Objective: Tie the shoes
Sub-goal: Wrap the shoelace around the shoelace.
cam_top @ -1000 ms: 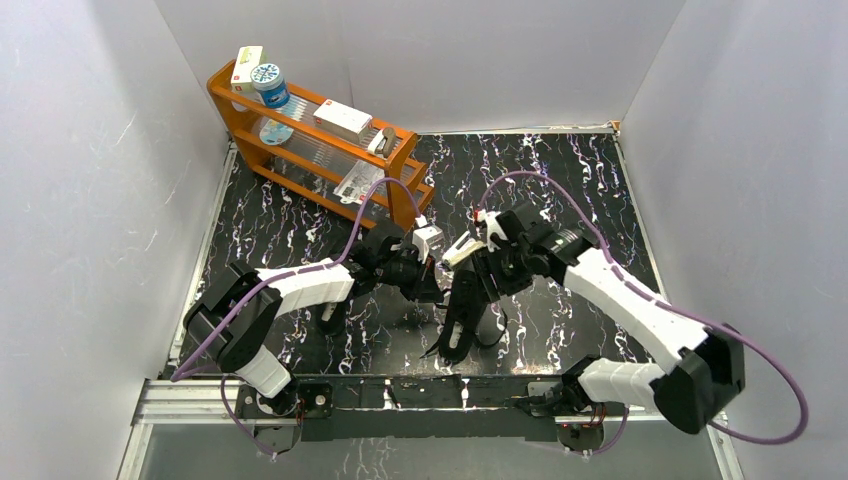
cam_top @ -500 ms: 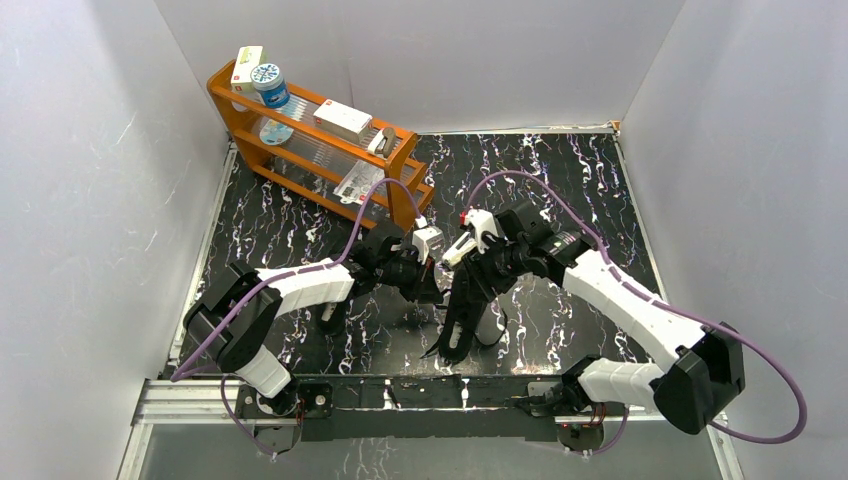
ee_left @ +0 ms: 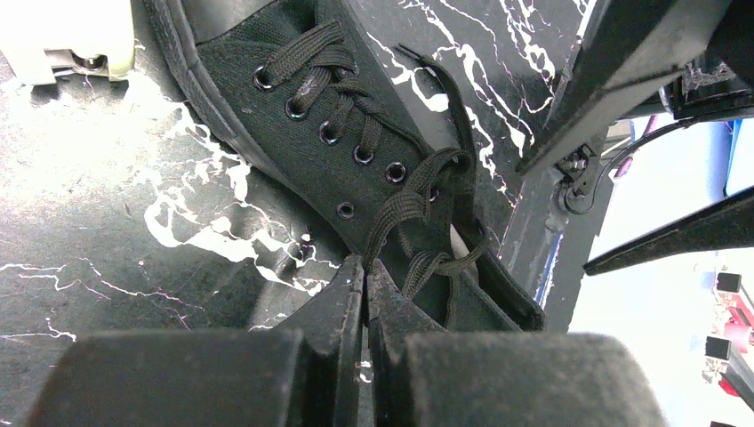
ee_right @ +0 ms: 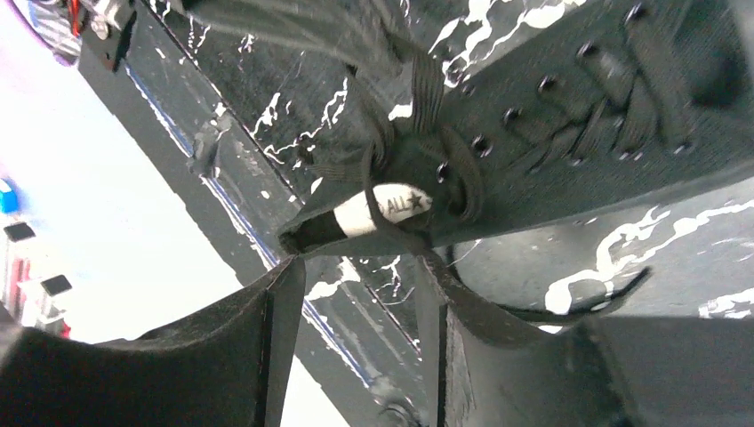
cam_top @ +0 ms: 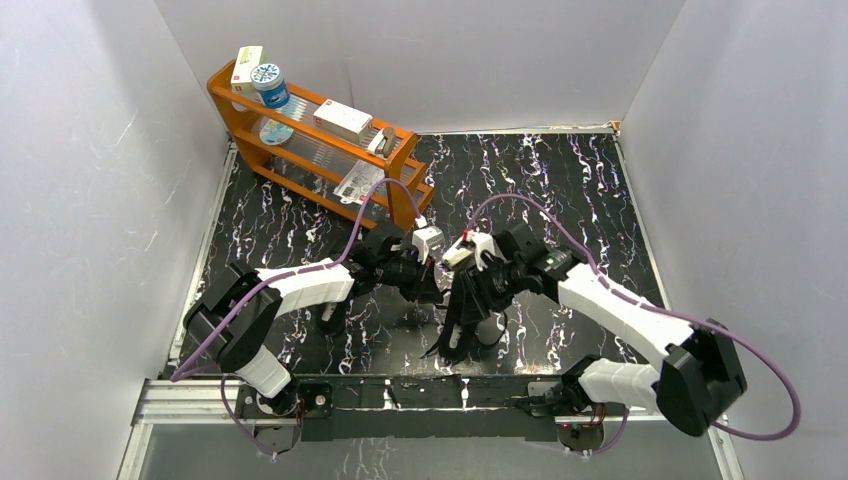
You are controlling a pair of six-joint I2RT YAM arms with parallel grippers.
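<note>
While the left gripper (ee_left: 364,269) is clenched tight with a flat black lace (ee_left: 397,209) running straight into the seam between its tips, so that it appears to pinch that lace, the right gripper (ee_right: 356,294) stands partway apart and grasps nothing. A loose lace strand (ee_right: 578,307) is draped across one of its fingers, and a white printed label (ee_right: 391,205) shows just beyond the gap. Both sets of tips sit just beside the ankle opening of the black canvas low-top sneaker (ee_left: 293,147), which rests on the black white-veined marble tabletop (ee_left: 133,231). Its long axis runs away from the left fingertips, with the toe pointing off from them and the heel opening turned toward the metal rail (ee_left: 533,240) at the table's edge. I judge three risks. The thin lace, held only at the very tips, could slip out under a pull. The right jaws could close on the collar or label instead of the strand. A hard tug could drag the light sneaker rather than tighten anything.
</note>
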